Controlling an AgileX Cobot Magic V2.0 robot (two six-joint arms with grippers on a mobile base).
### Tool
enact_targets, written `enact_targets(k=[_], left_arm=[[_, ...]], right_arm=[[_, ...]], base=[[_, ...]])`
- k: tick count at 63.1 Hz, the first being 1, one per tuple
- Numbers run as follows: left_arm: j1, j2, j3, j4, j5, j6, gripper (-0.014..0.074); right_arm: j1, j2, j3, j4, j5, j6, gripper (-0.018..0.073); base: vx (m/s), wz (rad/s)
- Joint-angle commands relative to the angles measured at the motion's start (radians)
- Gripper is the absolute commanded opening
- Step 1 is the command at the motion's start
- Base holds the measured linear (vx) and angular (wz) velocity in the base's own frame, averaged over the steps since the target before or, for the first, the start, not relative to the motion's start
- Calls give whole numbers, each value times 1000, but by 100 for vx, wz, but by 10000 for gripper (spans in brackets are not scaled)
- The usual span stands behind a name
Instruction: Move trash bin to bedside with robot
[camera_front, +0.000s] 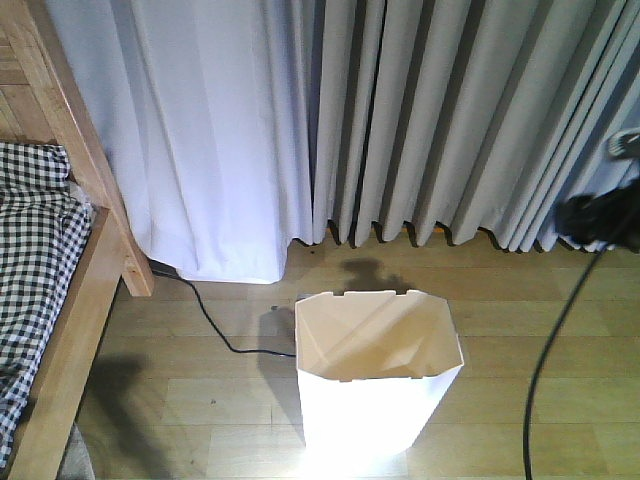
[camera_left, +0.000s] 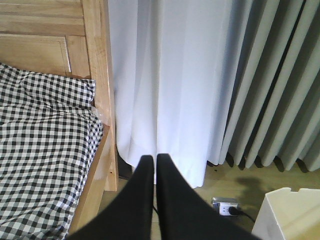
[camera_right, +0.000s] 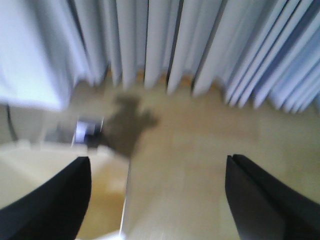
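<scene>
The trash bin stands upright on the wooden floor in front of the curtains, well apart from the bed at the left, so the task looks to be in its approach step, with the bin not yet gripped. The left pincer is pressed narrow and empty, aimed at the gap beside the bed, while the right pincer is spread wide well to the right of the bin. The next move probably calls for lowering the right pincer so one finger goes inside the wall, closing, then drawing the bin left toward the bed frame, clear of the floor cable.
</scene>
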Motion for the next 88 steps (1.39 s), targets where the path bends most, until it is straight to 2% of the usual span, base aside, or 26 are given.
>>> enact_targets(k=[1,19,27,34,38,50,70,74,78,82,88], left_arm=[[-3,-14,3,-2,-66,-4,-6],[-3,-14,3,-2,-66,-4,-6],[-3,-14,3,-2,-66,-4,-6],[-3,-14,3,-2,-66,-4,-6],[-3,-14,3,-2,-66,-4,-6],[-3,-14,3,-2,-66,-4,-6],[-3,-14,3,-2,-66,-4,-6],[-3,-14,3,-2,-66,-4,-6],[-3,-14,3,-2,-66,-4,-6],[-3,-14,3,-2,-66,-4,-6],[-3,-14,3,-2,-66,-4,-6]], right_arm=[[-4,-208,28,10,13,2,542],[3,-748,249,18,-127,57,542],[73,-916,359,24,-126,61,542],[118,-1023,390,66,-160,61,542],[118,-1069,391,117,-165,61,542],[116,-1144,391,117,-142,61,542],[116,-1145,391,117,-150,61,530],[116,-1145,391,117,-150,61,496],[116,-1145,391,117,-156,56,424],[116,-1145,391,117,-170,53,305],[116,-1145,391,117,-174,53,65]], base=[[0,0],[0,0],[0,0],[0,0],[0,0],[0,0],[0,0],[0,0],[0,0],[0,0],[0,0]])
